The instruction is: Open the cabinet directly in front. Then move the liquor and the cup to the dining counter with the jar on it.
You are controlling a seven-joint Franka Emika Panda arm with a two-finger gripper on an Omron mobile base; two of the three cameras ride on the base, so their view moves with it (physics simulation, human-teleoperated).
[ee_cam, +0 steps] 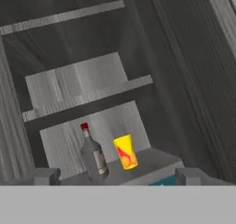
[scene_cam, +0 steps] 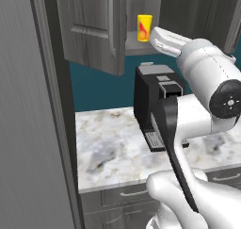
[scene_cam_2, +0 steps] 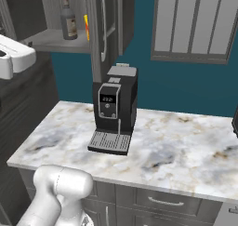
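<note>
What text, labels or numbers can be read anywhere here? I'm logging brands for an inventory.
None can be read.
Liquor: pale label, too blurred to read.
Cup: red-orange pattern, no letters.
Coffee machine: small front display, its marks too small to read.

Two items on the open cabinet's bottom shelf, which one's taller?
The liquor: clear greyish glass bottle, narrow neck, red cap. In the hand view it tops the cup beside it, which is short, bright yellow with a red-orange mark, and open-topped.

Cabinet (scene_cam: 94,30) open — liquor (ee_cam: 93,155) beside cup (ee_cam: 125,151), both upright.
</note>
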